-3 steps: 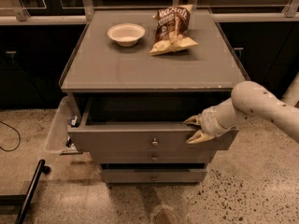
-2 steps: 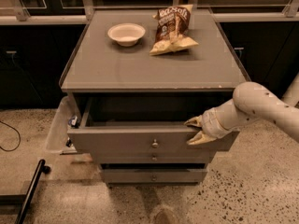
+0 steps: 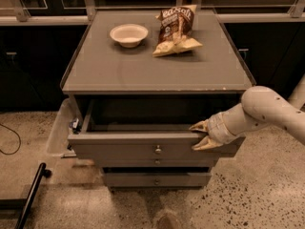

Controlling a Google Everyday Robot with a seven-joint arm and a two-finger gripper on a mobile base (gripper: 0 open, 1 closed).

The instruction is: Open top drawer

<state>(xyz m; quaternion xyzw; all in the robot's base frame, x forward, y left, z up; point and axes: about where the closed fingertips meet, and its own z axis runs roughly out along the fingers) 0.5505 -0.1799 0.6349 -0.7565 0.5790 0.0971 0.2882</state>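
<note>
The top drawer (image 3: 124,151) is the widest of three grey drawers and has a small round metal knob (image 3: 157,149). It stands pulled out, and its dark box interior (image 3: 143,116) shows under the cabinet top. My gripper (image 3: 199,136) is at the right end of the drawer front's upper edge. One finger (image 3: 198,126) is inside the drawer and the other is on the outer face, closed on the panel. My white arm (image 3: 267,111) comes in from the right.
On the grey cabinet top (image 3: 157,66) are a white bowl (image 3: 128,34) and a chip bag (image 3: 175,30). Two narrower drawers (image 3: 156,179) sit shut below. A clear bin (image 3: 61,128) hangs at the cabinet's left. A black pole (image 3: 31,194) lies on the speckled floor.
The top drawer has slid slightly further out toward the camera, and my gripper has moved with it on the front's edge.
</note>
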